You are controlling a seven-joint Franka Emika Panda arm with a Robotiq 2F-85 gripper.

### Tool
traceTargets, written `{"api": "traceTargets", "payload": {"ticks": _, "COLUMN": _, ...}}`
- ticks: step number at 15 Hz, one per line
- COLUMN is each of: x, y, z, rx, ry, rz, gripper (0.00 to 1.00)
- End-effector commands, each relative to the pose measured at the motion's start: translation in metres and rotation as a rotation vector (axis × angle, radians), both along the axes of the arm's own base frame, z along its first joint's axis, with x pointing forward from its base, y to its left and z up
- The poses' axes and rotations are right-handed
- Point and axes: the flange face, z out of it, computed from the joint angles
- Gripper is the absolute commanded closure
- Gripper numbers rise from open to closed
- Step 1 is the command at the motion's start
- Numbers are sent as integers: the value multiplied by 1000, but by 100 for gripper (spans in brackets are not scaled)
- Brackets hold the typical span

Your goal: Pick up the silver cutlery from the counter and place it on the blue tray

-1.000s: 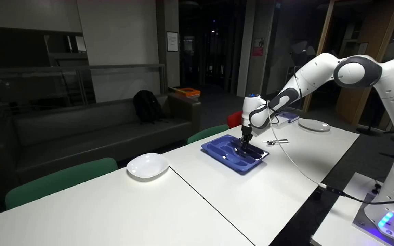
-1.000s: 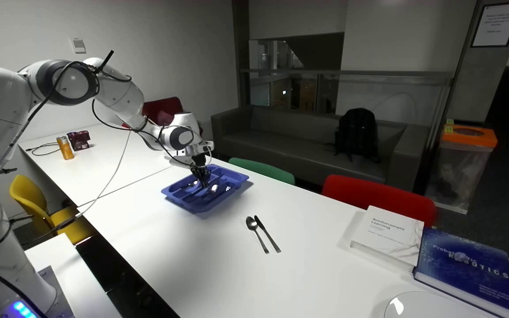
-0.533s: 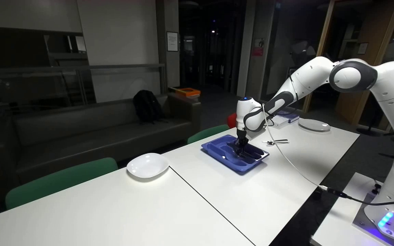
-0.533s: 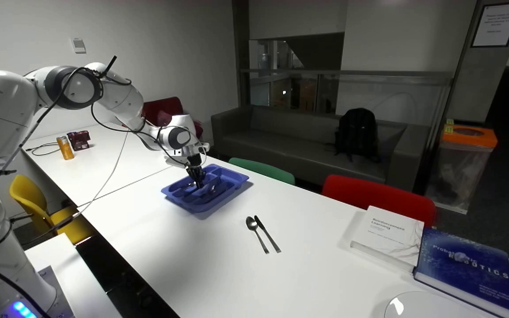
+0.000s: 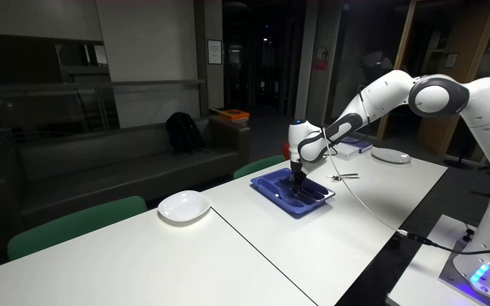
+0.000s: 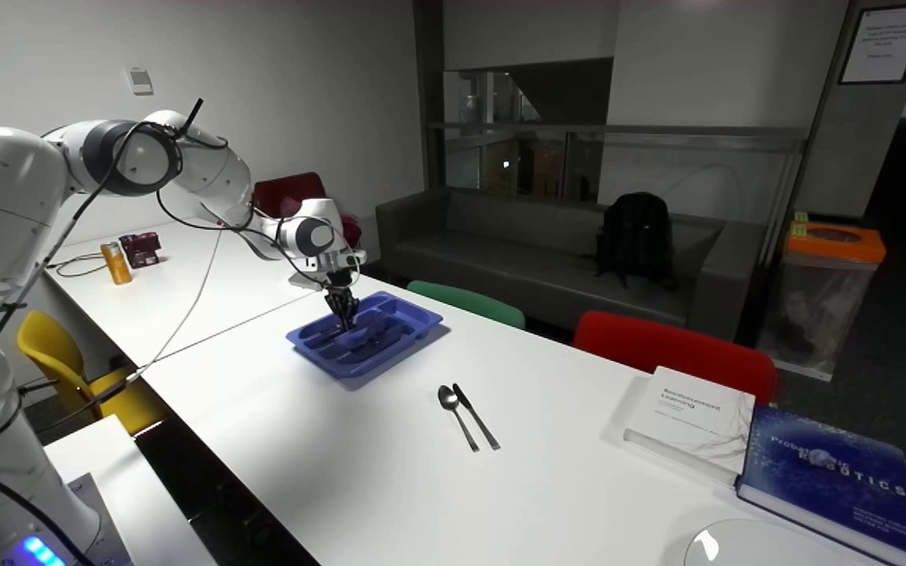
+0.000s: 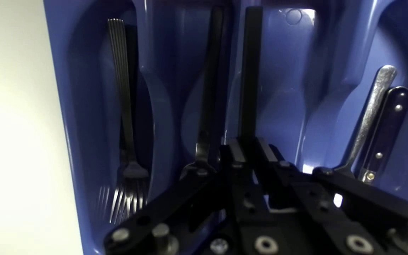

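Observation:
Over the blue tray (image 6: 343,366), my gripper (image 7: 249,150) points downward, its fingers close together on a dark-handled utensil (image 7: 251,63). The handle runs upward in the wrist view; its lower end is hidden by the fingers. Whether it touches the tray floor I cannot tell. Of the silver cutlery, a spoon (image 6: 450,399) and a knife (image 6: 475,417) lie side by side on the white counter (image 6: 547,487), apart from the tray. Inside the tray's compartments are a fork (image 7: 122,71), another dark-handled utensil (image 7: 209,81), a silver handle (image 7: 370,109) and a riveted dark handle (image 7: 390,120).
A white dish (image 5: 184,206) stands on the counter to one side of the tray. Past the loose cutlery are books (image 6: 689,420) and a pale plate (image 5: 391,155). Dividers (image 7: 161,106) separate the tray's compartments. A cable (image 5: 362,199) hangs from the arm across the counter.
My gripper has shifted left across the tray in both exterior views, staying shut. The spoon and knife on the counter have not moved, nor has the tray.

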Motion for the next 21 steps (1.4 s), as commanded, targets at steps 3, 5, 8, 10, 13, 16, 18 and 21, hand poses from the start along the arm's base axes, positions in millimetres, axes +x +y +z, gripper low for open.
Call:
{"api": "traceTargets", "payload": {"ticks": 3, "x": 9, "y": 4, "z": 11, "rx": -26, "ry": 19, "rz": -23, "gripper": 97}}
{"api": "traceTargets", "payload": {"ticks": 5, "x": 11, "y": 7, "z": 13, "rx": -21, "ry": 20, "rz": -28, "gripper": 97}}
{"api": "traceTargets", "payload": {"ticks": 8, "x": 13, "y": 10, "z": 13, "rx": -16, "ry": 19, "rz": -35, "gripper": 97}}
{"api": "traceTargets", "payload": {"ticks": 10, "x": 14, "y": 14, "z": 11, "rx": -12, "ry": 18, "rz": -38, "gripper": 97}}
{"api": "traceTargets", "payload": {"ticks": 13, "x": 14, "y": 16, "z": 7, "rx": 0, "ry": 14, "rz": -52, "gripper": 97}}
{"api": "traceTargets", "payload": {"ticks": 16, "x": 12, "y": 17, "z": 5, "rx": 5, "ry": 12, "rz": -66, "gripper": 97}}
{"api": "traceTargets", "payload": {"ticks": 18, "x": 11, "y": 17, "z": 4, "rx": 7, "ry": 13, "rz": -77, "gripper": 97}}
{"api": "traceTargets", "payload": {"ticks": 21, "x": 9, "y": 19, "z": 1, "rx": 8, "ry": 16, "rz": -88, "gripper": 97}}
